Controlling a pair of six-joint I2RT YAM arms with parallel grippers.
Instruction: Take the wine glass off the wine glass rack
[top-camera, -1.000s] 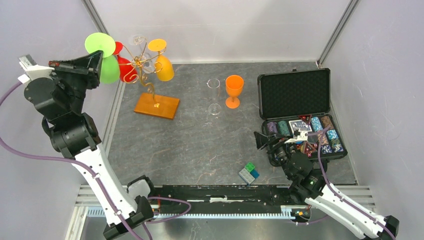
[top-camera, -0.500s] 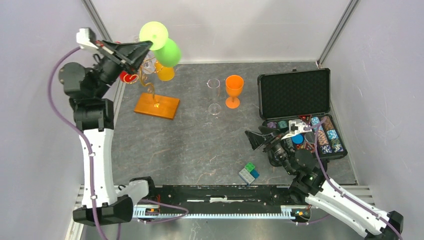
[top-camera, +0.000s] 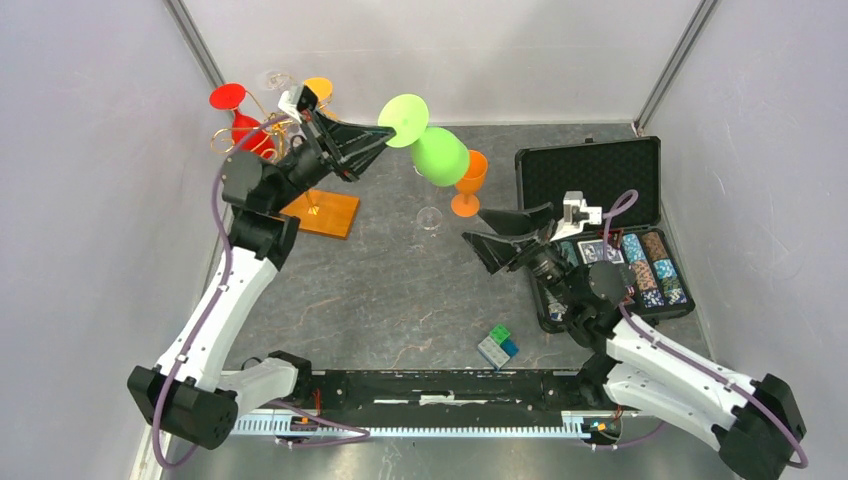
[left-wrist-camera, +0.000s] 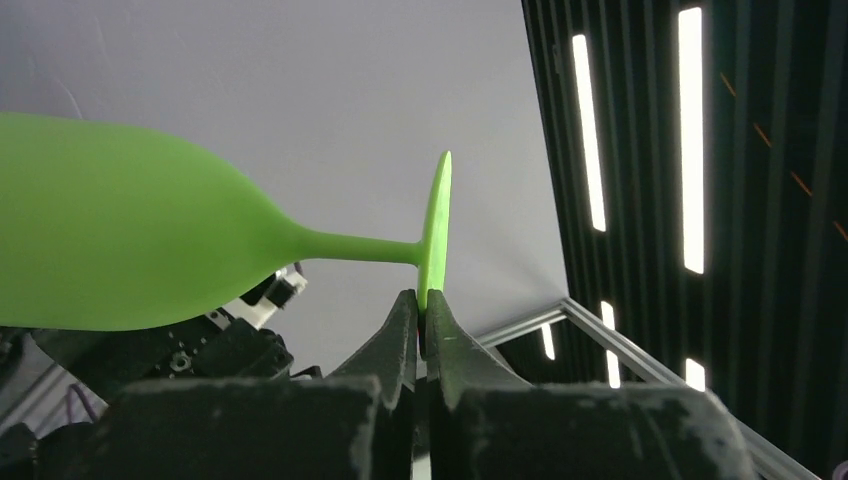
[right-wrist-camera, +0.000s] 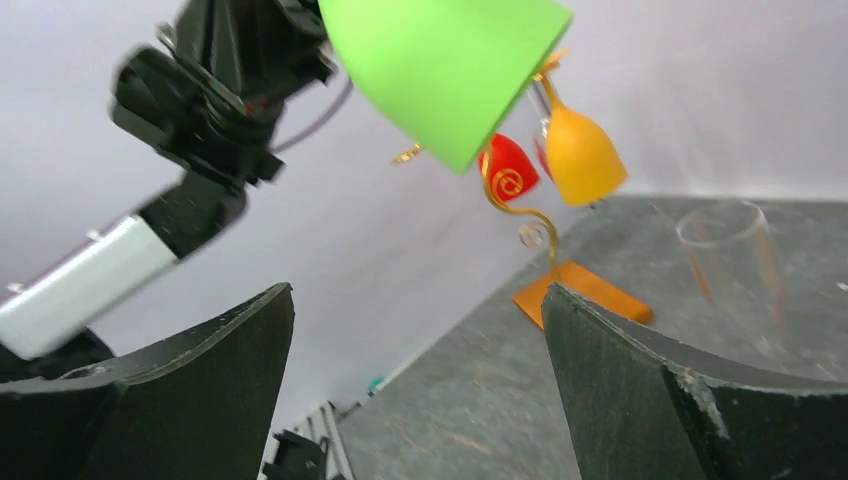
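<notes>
Six glasses: green glass (top-camera: 438, 155), red (top-camera: 243, 128), yellow (top-camera: 318, 89), orange (top-camera: 470, 180), clear (top-camera: 275, 78), second clear (top-camera: 430, 216). One rack (top-camera: 330, 213). One case (top-camera: 588, 185). A few blocks. Chips (top-camera: 655, 272): too small to count.

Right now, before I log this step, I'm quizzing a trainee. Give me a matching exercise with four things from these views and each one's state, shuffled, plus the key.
Things:
1. green wine glass
2. red wine glass
3. orange goblet
4. right hand

States:
A. hanging on the wine glass rack
B. open, holding nothing
C. pinched by its foot in the left hand
D. standing upright on the table

Pairs: 1-C; 2-A; 3-D; 4-B
</notes>
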